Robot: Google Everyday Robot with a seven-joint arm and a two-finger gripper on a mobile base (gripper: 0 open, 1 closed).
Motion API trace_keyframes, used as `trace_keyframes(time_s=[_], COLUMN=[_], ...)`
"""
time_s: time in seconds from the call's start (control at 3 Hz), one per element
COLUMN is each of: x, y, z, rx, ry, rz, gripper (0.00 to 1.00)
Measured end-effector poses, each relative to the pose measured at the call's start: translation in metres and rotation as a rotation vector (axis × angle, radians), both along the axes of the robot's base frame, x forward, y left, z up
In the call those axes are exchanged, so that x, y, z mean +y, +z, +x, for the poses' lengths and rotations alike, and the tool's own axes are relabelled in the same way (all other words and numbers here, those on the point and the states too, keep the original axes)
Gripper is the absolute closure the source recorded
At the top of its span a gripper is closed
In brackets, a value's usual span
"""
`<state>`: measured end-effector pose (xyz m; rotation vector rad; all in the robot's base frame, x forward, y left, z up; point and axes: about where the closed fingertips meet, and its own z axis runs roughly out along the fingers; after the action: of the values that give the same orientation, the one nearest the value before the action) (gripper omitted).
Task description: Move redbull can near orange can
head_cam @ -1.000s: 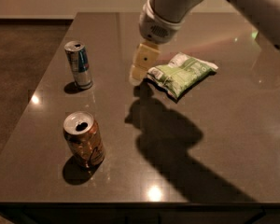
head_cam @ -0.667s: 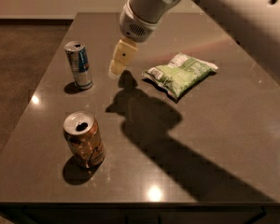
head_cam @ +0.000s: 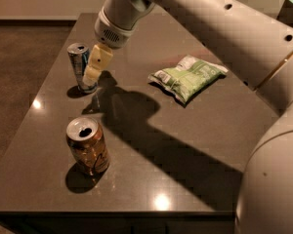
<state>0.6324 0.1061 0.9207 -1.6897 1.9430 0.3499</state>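
The redbull can (head_cam: 79, 66), slim and silver-blue, stands upright at the far left of the dark table (head_cam: 195, 150). The orange can (head_cam: 88, 146), stouter and orange-brown with an open silver top, stands upright nearer the front left, well apart from the redbull can. My gripper (head_cam: 96, 66) hangs from the white arm that comes in from the upper right. It is raised above the table, right against the right side of the redbull can and partly in front of it. Nothing shows held in it.
A green and white snack bag (head_cam: 188, 77) lies flat on the table right of centre. The white arm (head_cam: 219, 28) crosses the upper right, and its base (head_cam: 276, 179) fills the lower right. The table's left edge is close to both cans.
The arm has swung left, carrying the gripper from beside the snack bag across the table to the right side of the redbull can. The cans and the bag have not moved.
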Motion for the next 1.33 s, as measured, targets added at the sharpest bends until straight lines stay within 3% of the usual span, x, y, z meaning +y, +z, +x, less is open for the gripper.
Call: trace_keyframes(time_s=[0.33, 0.67, 1.0, 1.33], x=[0.024, 0.041, 0.054, 0.057], y=[0.0, 0.008, 0.016, 0.022], z=[-0.012, -0.013, -0.009, -0.006], rx=[0.018, 0.028, 0.04, 0.039], ry=[0.056, 0.095, 0.119, 0.127], rz=[0.012, 0.026, 0.037, 0.039], gripper=[0.0, 0.19, 0.5, 0.74])
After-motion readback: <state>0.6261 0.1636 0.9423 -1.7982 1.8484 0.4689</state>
